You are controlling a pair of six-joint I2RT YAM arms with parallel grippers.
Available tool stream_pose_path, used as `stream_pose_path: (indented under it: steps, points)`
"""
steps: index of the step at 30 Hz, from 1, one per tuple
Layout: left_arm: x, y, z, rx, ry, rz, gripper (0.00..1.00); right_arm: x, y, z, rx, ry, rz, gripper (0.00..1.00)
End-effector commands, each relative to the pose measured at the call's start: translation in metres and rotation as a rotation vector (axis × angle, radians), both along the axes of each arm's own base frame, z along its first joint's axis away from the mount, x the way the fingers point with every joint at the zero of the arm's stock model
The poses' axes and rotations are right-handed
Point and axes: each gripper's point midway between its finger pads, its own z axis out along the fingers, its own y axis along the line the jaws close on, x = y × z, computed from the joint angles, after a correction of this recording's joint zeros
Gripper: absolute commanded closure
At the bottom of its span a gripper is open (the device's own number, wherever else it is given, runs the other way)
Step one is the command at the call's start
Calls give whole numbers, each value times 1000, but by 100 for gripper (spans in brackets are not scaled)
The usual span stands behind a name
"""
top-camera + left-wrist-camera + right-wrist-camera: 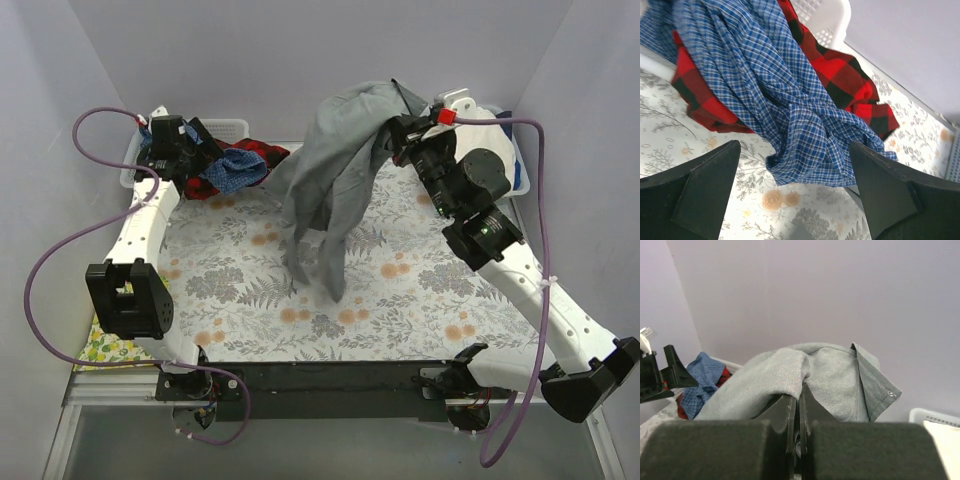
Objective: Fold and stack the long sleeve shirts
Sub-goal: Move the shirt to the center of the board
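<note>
- Right fingers (782, 415) were pinched shut on the plain mid-grey collared cloth shirt (335, 170). It hung with its long axis vertical, collar uppermost, its lower end blurred near the fern-print worktop (420, 290).
- Left fingers (705, 190) gaped wide, empty, over the crumpled blue checked cloth shirt (790, 115) and red-black plaid cloth shirt (840, 75) at far left, both cut off.
</note>
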Motion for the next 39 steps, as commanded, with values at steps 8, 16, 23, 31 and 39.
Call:
stream_pose_path:
  steps: [8, 16, 23, 31, 39]
  points:
    - [-13, -49, -33, -156, 79, -221, 7, -10, -43, 6, 57, -46, -155, 99]
    - [11, -60, -61, -171, 75, -183, 4, -9, -12, -24, 27, 50, -16, 99]
    - [50, -58, -72, -139, 64, -174, 23, -13, -21, -61, -13, 140, -46, 99]
    - [81, -38, -38, -31, -3, -113, 100, -18, -50, -90, -32, 224, -162, 99]
    - [89, -8, 46, 42, -143, -45, 100, -17, -101, -157, -81, 385, -432, 99]
